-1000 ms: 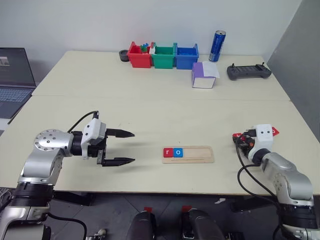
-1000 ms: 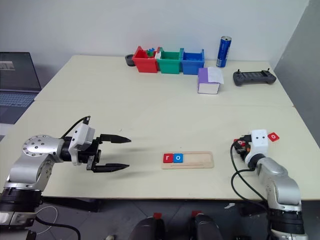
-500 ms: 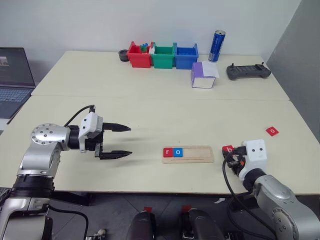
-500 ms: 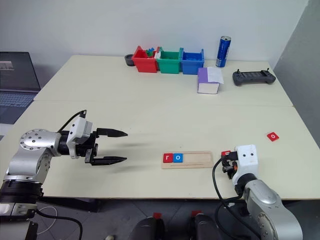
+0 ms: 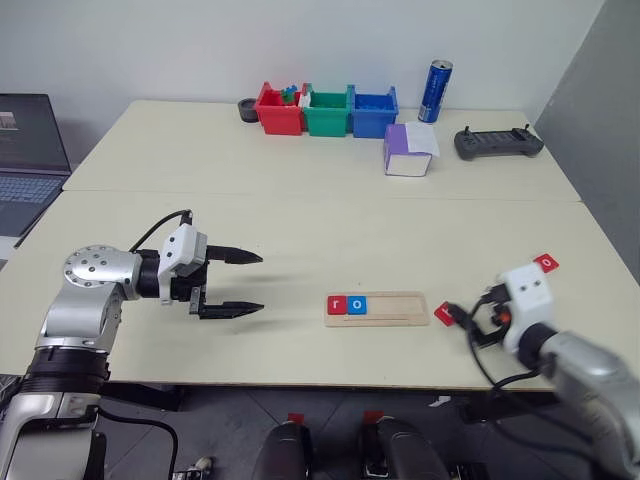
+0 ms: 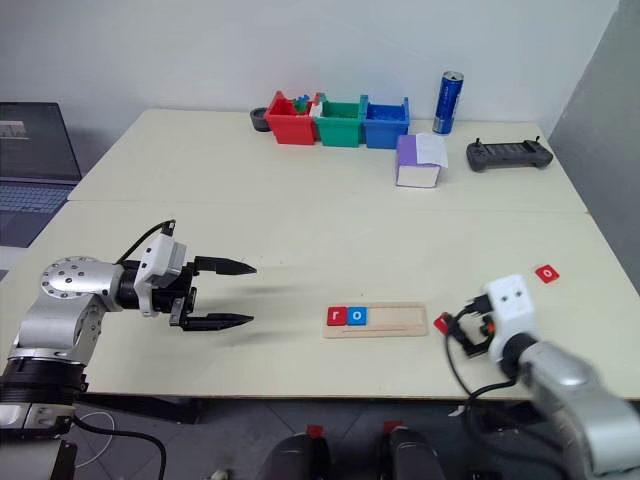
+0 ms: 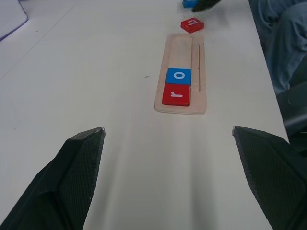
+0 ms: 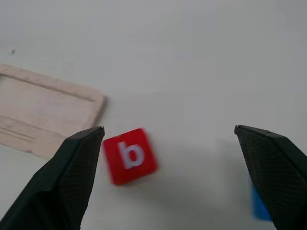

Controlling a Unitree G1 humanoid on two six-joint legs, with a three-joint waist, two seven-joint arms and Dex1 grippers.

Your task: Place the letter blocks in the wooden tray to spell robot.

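The wooden tray (image 5: 376, 308) lies flat on the tabletop (image 5: 330, 230), with the red r block (image 5: 336, 305) and the blue o block (image 5: 357, 304) seated side by side at its left end; the other three places are bare. The red b block (image 8: 129, 155) rests on the tabletop just beside the tray's right end, apart from it and turned a little askew. The right tool (image 8: 170, 179) is seen spread wide and holding nothing, with the b block close to one of its fingers (image 8: 72, 182). A second red block marked o (image 5: 545, 263) lies well apart, further toward the right edge, and a bit of a blue block (image 8: 259, 206) is glimpsed by the other finger. The left tool (image 5: 240, 284) hangs wide and empty over the tabletop, well to the left of the tray.

Three risks may be judged from here. Because the b block sits skewed, it could be pinched across its corners and twisted or flicked out when gripped. Since it lies so close to the tray's end, the tray could be nudged by a descending finger, and the two seated blocks shifted. The b could also be set down turned the wrong way, reading as another letter.
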